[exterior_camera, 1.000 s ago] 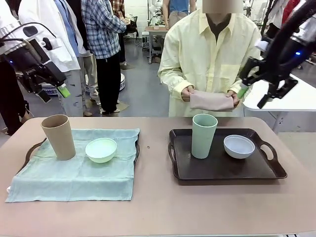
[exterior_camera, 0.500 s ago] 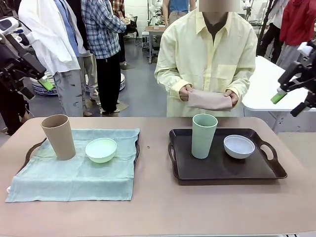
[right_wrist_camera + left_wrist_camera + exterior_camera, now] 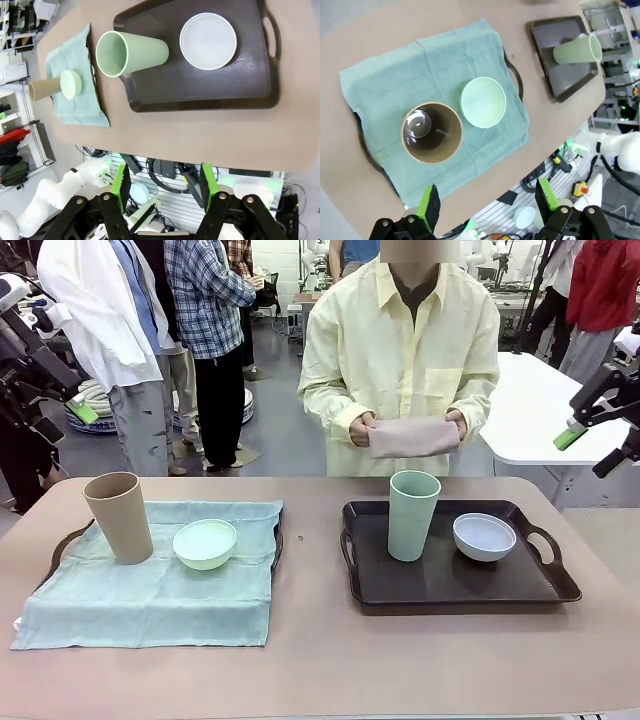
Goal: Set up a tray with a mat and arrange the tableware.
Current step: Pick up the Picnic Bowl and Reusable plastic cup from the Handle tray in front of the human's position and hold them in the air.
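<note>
Green mat (image 3: 150,590) lines the tray (image 3: 60,541) at lower left; my left pincer (image 3: 65,420) and right pincer (image 3: 592,450) hang wide and empty, yielding to the person's (image 3: 400,330) folded cloth (image 3: 413,437).

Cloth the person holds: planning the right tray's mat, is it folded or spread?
Folded: the cloth is a compact rectangle held between both hands.

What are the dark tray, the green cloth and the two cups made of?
Tray: probably moulded plastic, matte, with a faint wood-like grain. Cloth: woven fabric; it shows creases and soft edges. Tan cup and green cup: smooth, matte, opaque, likely plastic or a fibre composite; the look leaves it open.
</note>
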`<state>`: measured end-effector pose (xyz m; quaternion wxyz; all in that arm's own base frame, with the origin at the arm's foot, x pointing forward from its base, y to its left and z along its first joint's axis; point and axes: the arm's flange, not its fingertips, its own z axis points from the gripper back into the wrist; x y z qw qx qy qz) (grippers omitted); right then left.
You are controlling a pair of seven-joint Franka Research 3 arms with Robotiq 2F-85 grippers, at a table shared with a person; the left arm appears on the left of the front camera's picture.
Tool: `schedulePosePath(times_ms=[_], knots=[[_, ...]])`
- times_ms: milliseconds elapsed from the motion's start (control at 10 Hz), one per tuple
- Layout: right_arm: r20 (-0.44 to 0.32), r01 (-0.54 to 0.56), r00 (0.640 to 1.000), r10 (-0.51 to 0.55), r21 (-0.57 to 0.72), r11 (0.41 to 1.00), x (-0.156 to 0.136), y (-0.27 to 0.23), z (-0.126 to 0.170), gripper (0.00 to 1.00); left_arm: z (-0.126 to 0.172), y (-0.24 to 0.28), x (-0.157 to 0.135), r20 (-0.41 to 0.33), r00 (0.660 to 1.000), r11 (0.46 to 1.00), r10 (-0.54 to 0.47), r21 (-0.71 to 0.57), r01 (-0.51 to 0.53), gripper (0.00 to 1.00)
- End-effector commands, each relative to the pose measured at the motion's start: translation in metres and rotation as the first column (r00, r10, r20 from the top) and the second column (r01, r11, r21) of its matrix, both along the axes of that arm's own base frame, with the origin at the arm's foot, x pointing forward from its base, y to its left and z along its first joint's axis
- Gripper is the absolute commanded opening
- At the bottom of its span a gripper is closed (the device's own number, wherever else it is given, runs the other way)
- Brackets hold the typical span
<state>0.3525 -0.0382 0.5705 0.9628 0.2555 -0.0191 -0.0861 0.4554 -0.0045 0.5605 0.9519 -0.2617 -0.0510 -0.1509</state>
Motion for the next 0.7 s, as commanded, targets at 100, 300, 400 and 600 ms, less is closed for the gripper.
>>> schedulePosePath(times_ms=[100,300,400,600], knots=[[-0.05,0.001,0.999,0.005,0.116,0.993,0.009,-0.034,-0.003,0.72,0.001,0.01,-0.005,-0.035,0.998,0.994,0.056,-0.088,-0.059,1.0],[-0.107,-0.008,0.993,0.041,0.291,0.957,0.015,-0.1,-0.012,0.72,-0.001,0.046,-0.018,-0.128,0.976,0.952,0.177,-0.231,-0.202,1.0],[-0.1,-0.012,0.994,0.048,0.332,0.943,0.014,-0.128,-0.015,0.72,-0.003,0.061,-0.025,-0.182,0.962,0.927,0.201,-0.283,-0.247,1.0],[-0.046,0.001,0.999,0.02,0.409,0.913,0.017,-0.173,-0.018,0.72,-0.013,0.075,-0.032,-0.262,0.937,0.889,0.23,-0.336,-0.311,1.0]])
